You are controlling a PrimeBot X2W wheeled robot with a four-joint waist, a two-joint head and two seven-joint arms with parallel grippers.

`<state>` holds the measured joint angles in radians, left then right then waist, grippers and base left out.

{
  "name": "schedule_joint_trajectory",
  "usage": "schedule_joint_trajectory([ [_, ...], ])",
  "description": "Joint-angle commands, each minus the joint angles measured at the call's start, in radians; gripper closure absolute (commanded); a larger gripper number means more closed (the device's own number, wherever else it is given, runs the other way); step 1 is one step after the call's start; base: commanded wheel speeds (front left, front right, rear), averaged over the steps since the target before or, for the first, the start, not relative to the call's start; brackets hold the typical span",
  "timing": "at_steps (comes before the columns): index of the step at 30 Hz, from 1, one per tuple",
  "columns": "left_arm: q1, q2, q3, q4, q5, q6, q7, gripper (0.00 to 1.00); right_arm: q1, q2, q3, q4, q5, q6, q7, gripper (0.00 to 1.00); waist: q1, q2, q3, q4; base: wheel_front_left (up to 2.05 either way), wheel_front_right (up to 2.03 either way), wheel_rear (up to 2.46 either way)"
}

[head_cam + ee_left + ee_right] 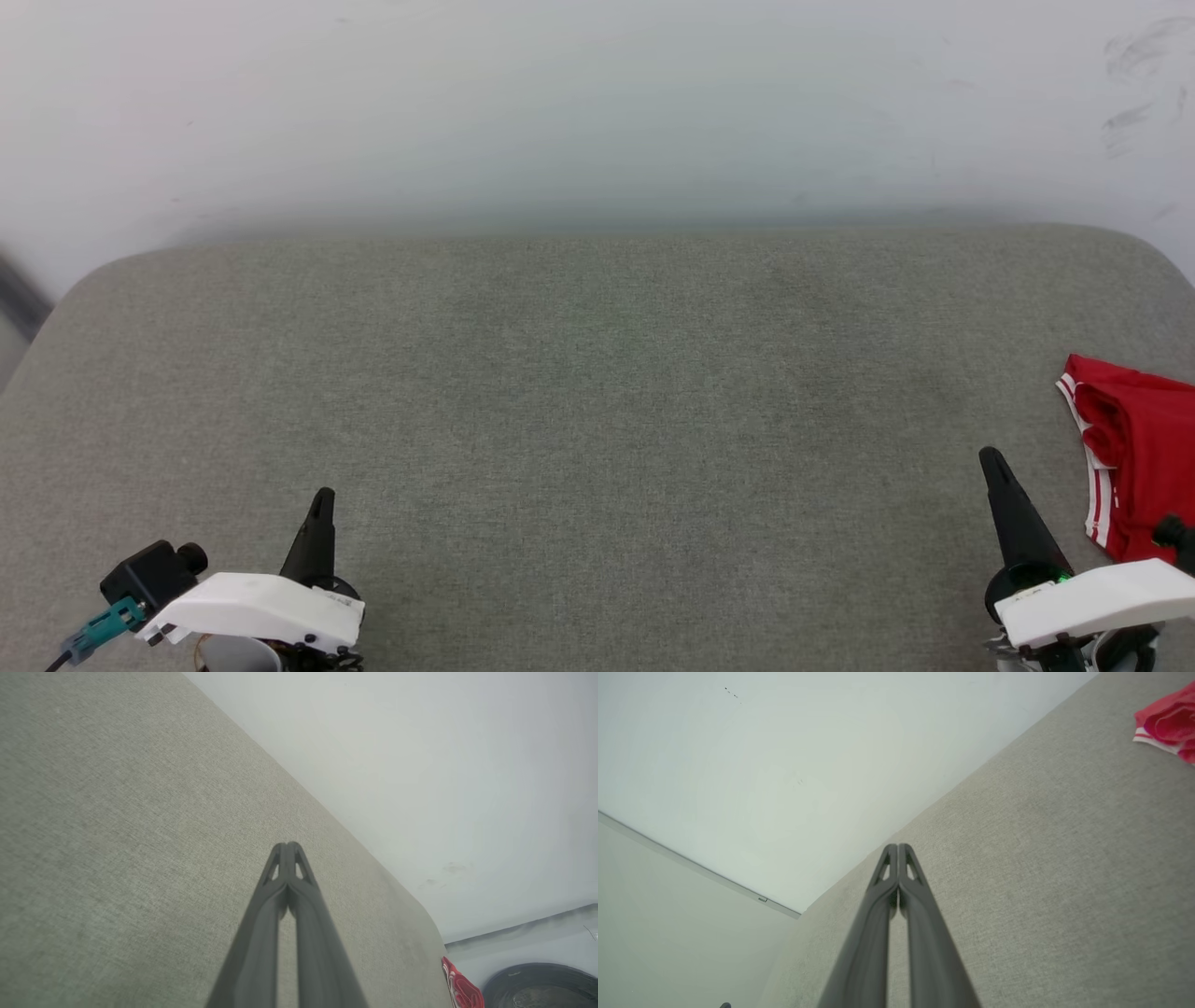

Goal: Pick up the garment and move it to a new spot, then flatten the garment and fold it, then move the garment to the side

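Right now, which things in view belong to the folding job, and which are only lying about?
Job:
- red garment with white-striped trim, folded, at the robot's right
- left gripper, shut, empty
- right gripper, shut, empty

Just about:
- grey padded surface bearing the garment
- white wall
- dark round object past the surface's edge

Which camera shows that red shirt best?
The head view: the red shirt shows most cloth and its striped trim, though cropped. The right wrist view catches a folded corner; the left wrist, a sliver.
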<state>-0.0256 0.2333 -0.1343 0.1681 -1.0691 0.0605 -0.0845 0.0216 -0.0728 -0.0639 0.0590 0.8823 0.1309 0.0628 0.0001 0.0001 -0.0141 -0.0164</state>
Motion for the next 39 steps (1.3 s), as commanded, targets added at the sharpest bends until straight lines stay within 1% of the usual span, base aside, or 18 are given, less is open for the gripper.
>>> schedule_joint_trajectory([
  [1, -0.024, -0.002, 0.014, -0.005, -0.019, -0.009, 0.005, 1.00, -0.025, -0.001, -0.003, -0.004, 0.026, 0.000, 0.003, 1.00, -0.0001, -0.0001, 0.000, 0.000, 0.00, 0.00, 0.00],
  [19, -0.043, -0.051, 0.078, 0.018, -0.178, -0.064, 0.057, 1.00, -0.058, 0.003, -0.013, 0.052, 0.237, 0.000, 0.014, 1.00, -0.0001, -0.0001, 0.004, 0.004, 0.00, 0.00, 0.00],
  [39, -0.061, -0.100, 0.140, 0.041, -0.324, -0.116, 0.108, 1.00, -0.089, 0.008, -0.023, 0.104, 0.432, 0.000, 0.024, 1.00, -0.0001, -0.0001, 0.008, 0.008, 0.00, 0.00, 0.00],
])
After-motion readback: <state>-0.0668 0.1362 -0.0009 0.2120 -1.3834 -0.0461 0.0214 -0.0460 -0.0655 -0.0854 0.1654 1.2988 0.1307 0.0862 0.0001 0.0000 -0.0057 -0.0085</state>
